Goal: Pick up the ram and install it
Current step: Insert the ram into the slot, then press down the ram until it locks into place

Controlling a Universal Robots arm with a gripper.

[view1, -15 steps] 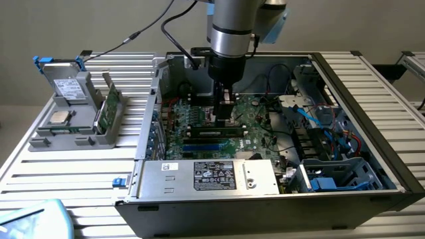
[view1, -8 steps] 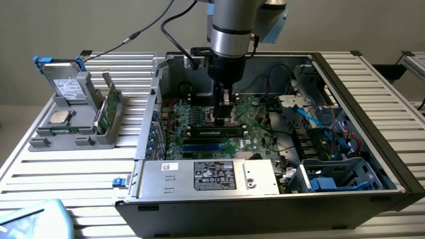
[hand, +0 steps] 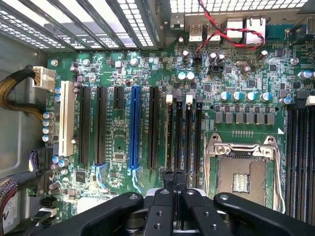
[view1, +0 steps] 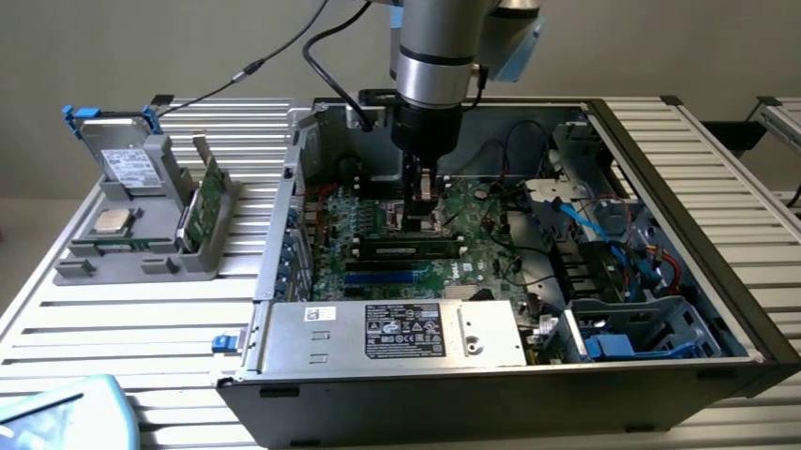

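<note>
The ram (view1: 407, 248) is a long dark stick with a row of black chips. It stands on edge along the motherboard (view1: 482, 211) inside the open computer case, in the exterior view. My gripper (view1: 423, 208) hangs straight down just behind and above the ram's middle; whether it touches the stick I cannot tell. In the wrist view my gripper (hand: 173, 176) is shut, its two black fingertips pressed together with nothing between them. It sits over the middle of the black memory slots' length.
The silver power supply (view1: 394, 333) closes off the case's front. Blue cables (view1: 601, 225) and drive bays fill the exterior view's right. A grey holder (view1: 138, 239) outside the case carries a green board (view1: 201, 202) and a silver chip (view1: 113, 222). The processor socket (hand: 241, 167) lies beside the slots.
</note>
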